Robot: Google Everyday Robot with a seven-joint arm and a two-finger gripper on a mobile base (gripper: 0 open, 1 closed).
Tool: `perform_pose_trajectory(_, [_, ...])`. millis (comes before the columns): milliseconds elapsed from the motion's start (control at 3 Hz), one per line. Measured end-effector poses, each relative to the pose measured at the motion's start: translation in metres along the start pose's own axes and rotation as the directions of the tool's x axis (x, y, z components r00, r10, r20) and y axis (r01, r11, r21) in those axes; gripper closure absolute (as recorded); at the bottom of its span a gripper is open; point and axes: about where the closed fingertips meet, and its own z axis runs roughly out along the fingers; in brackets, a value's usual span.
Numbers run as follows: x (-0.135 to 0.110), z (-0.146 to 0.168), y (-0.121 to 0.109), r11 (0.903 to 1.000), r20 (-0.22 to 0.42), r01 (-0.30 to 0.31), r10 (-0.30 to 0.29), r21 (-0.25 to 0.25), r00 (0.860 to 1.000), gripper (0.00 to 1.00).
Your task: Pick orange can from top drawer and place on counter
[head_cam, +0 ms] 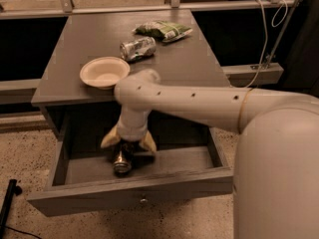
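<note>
The orange can (121,162) lies on its side on the floor of the open top drawer (129,190), left of the middle, with one silver end facing the camera. My gripper (127,142) reaches down into the drawer from above and sits right over the can. Its cream fingers (107,139) are spread open on either side of the can's upper part. The can's body is mostly hidden in shadow under the gripper. The grey counter (189,68) lies above the drawer, and my white arm crosses its front edge.
On the counter stand a cream bowl (103,72) at the front left, a silver-green can (137,48) lying on its side, and a green snack bag (163,30) behind it. The drawer front has a small knob (143,200). A cable hangs at the right.
</note>
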Motion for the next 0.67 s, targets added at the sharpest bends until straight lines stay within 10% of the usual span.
perform_pose_trajectory(667, [-0.0015,0.0190,0.0096,0.9728,-0.107,-0.022,-0.003,-0.231,0.994,0.00])
